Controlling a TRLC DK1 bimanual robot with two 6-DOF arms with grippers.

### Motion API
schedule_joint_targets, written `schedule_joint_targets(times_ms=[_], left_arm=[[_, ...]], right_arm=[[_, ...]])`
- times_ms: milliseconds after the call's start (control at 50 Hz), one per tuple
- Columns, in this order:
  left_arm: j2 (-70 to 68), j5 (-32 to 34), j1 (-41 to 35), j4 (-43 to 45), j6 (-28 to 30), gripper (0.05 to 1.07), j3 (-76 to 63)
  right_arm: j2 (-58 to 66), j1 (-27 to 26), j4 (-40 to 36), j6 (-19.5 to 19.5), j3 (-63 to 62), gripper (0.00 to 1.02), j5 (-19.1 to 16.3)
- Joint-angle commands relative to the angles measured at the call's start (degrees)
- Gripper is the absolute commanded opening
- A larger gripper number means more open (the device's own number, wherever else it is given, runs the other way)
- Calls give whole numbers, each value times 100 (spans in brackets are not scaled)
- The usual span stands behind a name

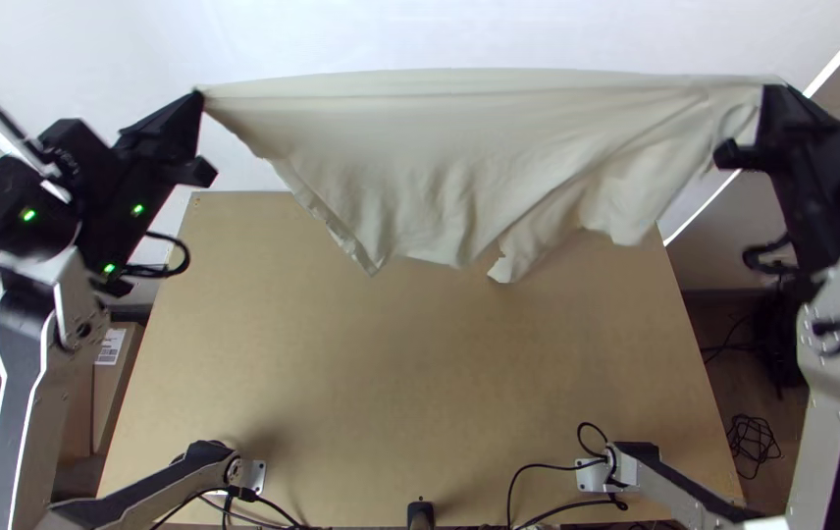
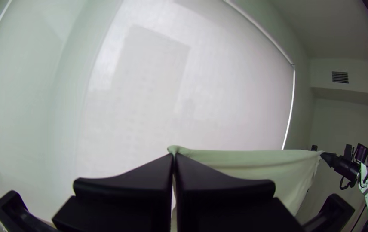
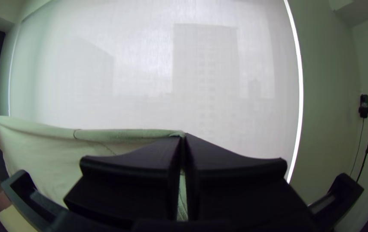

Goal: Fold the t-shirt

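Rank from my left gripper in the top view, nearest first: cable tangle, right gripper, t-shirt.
1. T-shirt: held in the left gripper.
2. Right gripper: at the t-shirt's other end.
3. Cable tangle: on the floor, right of the table.

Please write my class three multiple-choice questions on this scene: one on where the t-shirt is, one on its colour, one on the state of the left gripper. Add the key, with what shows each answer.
1. Where is the t-shirt?
A) Flat on the table
B) Hanging between the two grippers
C) Under the table

2. What colour is it?
A) Black
B) Bright red
C) Pale cream

3. How is the left gripper?
A) Shut on the cloth
B) Wide open
C) Shut on nothing

Key:
1 B: the top view shows its upper edge stretched from the left gripper to the right gripper.
2 C: the cloth looks pale throughout.
3 A: its fingertips meet with the cloth's corner between them.
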Motion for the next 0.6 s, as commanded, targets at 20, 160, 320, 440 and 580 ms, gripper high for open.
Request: schedule_joint_targets(times_ms=[20,160,320,440,580], left_arm=[[-760,-336,214,157,200,8,-291],[-1480,-327,179,430,191,8,-801],[-2016,-442,170,465,147,8,-1117],[-2280,-459,179,368,139,8,-1310],[-2632,-389,135,113,-46,8,-1811]], right_arm=[[-1022,-127,439,-188,-797,2,182],[-2200,-39,1327,-205,-1949,2,6],[-2841,207,1564,-205,-2309,2,-29],[-2973,216,1529,-108,-2388,2,-29],[-2999,295,1204,226,-2538,2,-29]])
